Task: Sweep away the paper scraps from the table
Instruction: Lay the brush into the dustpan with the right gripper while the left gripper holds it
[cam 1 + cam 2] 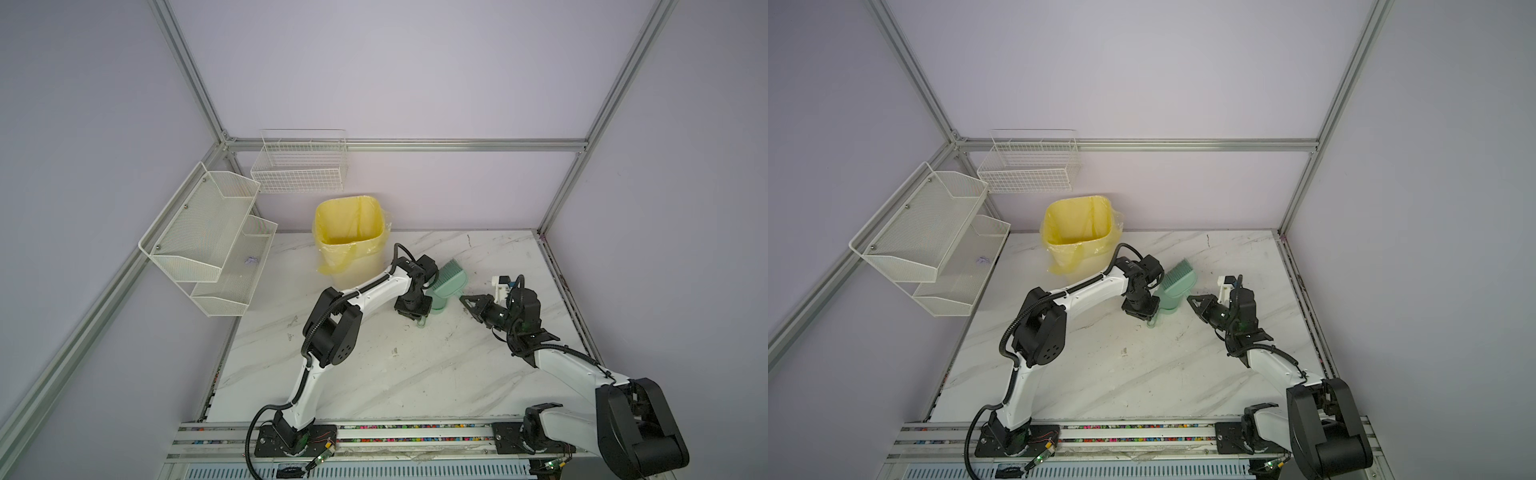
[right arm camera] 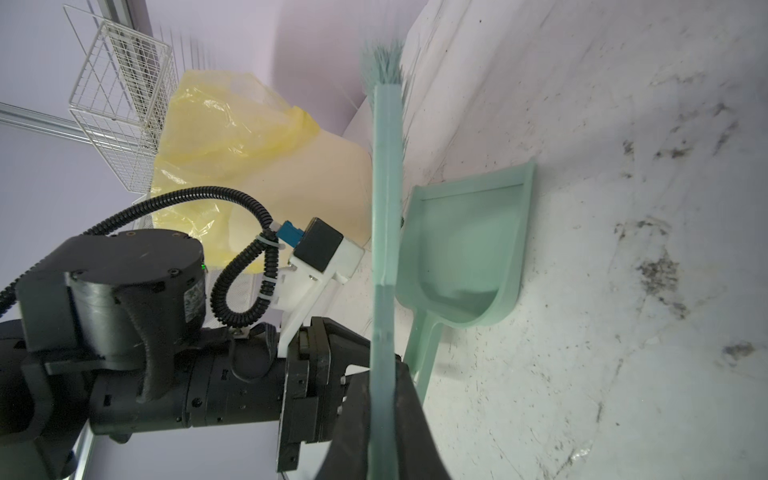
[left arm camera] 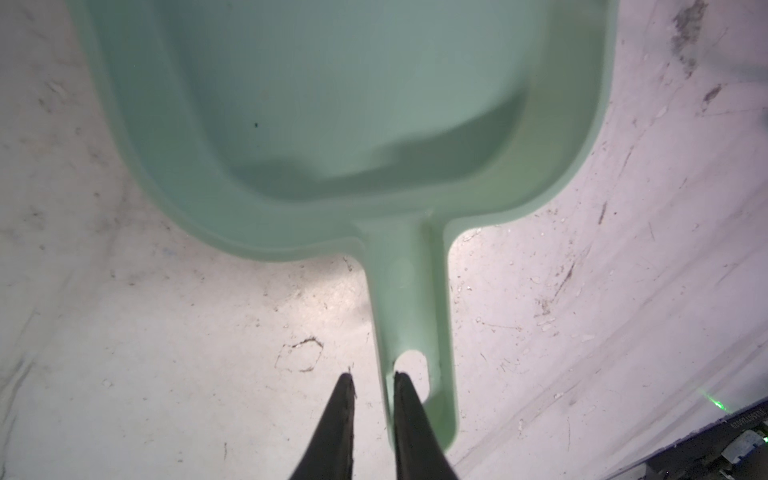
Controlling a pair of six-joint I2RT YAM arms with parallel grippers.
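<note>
Green plastic is filling most of the left wrist view: the dustpan point(image 3: 353, 104) is lying flat on the table point(image 1: 395, 374), its front lip cut off by the frame. The left gripper point(image 3: 372, 376) is standing narrowly open at the handle's end. One fingertip is hovering over the hang hole and its partner is hovering beside the handle with a sliver of marble showing between, so it is gripping nothing. In both top views those fingertips are hiding under the wrist. The right gripper point(image 2: 384, 399) is clamping the green brush point(image 2: 386, 187) by its handle, jaws closed on it. The brush is running alongside the pan, and whether the two are touching is hard to tell. The only one of the paper scraps point(image 1: 250, 261) showing is a pale lilac wad lying in a lower tier of the mesh shelf point(image 1: 195, 232), off the table's left edge. The yellow-bagged bin point(image 1: 332, 257) is standing at the far edge, its floor hard to make out. Bare marble is lying open across the near half, between the two arms
</note>
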